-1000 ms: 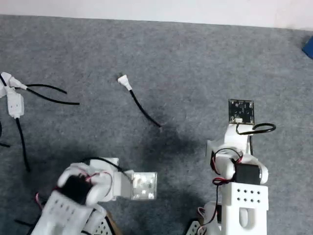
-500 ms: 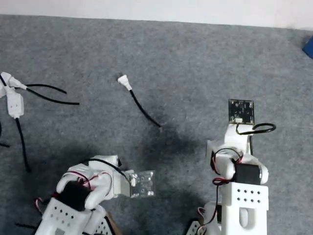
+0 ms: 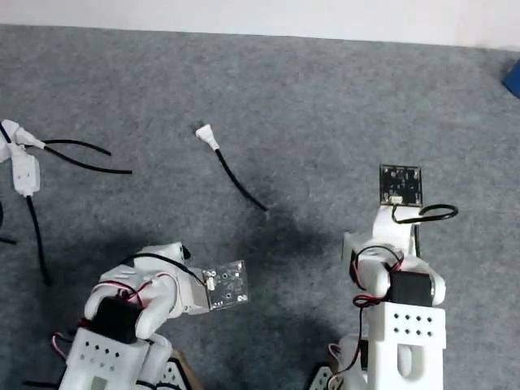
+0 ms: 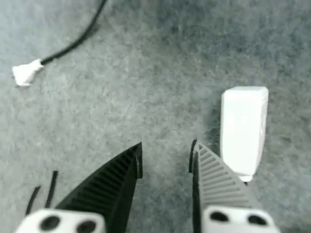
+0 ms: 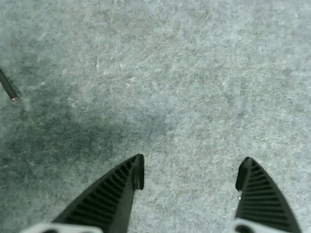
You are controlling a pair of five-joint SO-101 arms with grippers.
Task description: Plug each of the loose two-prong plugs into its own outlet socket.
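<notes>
The loose two-prong plug (image 4: 26,74) could be shoved aside rather than gripped, since the left hand (image 4: 166,155) was only about half open. A white block (image 4: 244,128) just beside that hand could be knocked too. The plug was seen flat on the surface (image 3: 325,97), well ahead of it. The right hand (image 5: 194,167), spread wide, was well apart from the plug.

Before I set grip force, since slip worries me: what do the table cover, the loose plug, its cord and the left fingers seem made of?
Table cover: grey felt or short-pile carpet, matte, with fuzzy fibres.
Plug: white moulded plastic, smooth.
Cord: black rubber or vinyl jacket, probably; it lies in soft bends.
Left fingers: black plastic, likely printed, with ridged faces.
</notes>
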